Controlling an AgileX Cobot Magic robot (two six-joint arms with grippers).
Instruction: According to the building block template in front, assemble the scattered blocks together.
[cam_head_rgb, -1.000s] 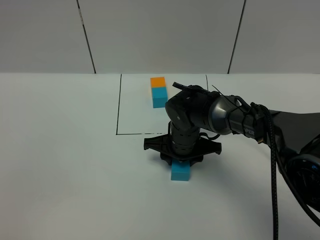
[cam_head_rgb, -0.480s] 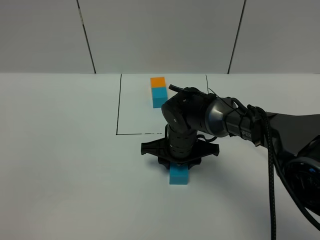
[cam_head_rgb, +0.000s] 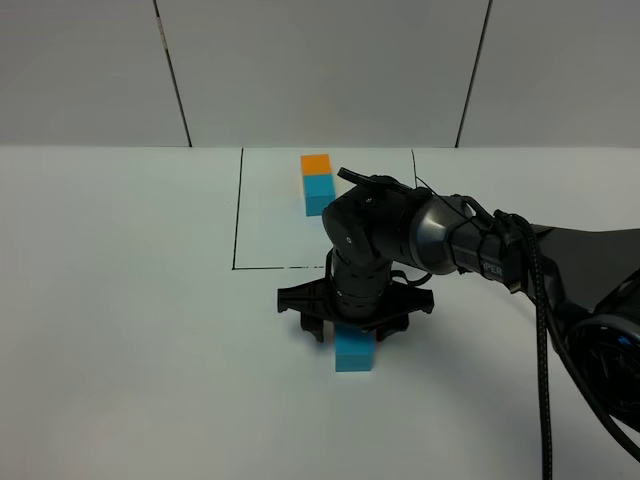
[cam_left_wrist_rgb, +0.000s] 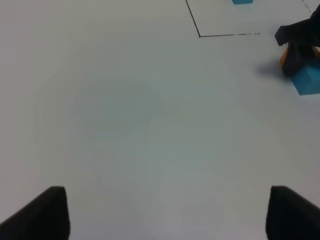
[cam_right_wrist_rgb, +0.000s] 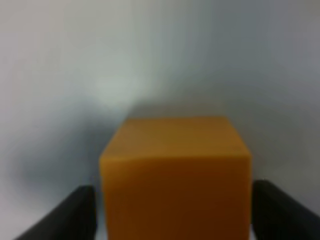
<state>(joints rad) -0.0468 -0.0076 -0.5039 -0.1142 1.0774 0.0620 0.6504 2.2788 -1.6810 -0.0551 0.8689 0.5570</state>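
The template, a small orange-over-cyan bar, lies at the back of the outlined square; its cyan end shows in the left wrist view. My right gripper points down just in front of the square. The right wrist view shows it with its fingers opened just off the sides of the loose orange cube. From above the orange cube is hidden under the gripper. The loose cyan cube sits against it on the near side, also seen from the left wrist. My left gripper is open and empty, far left.
A black outlined square is marked on the white table. The right arm and its cable stretch in from the right edge. The grey back wall stands behind the table.
My right gripper has slid a little left and toward the table's front with the orange cube. The cyan cube has shifted the same way ahead of it. The template has not moved.
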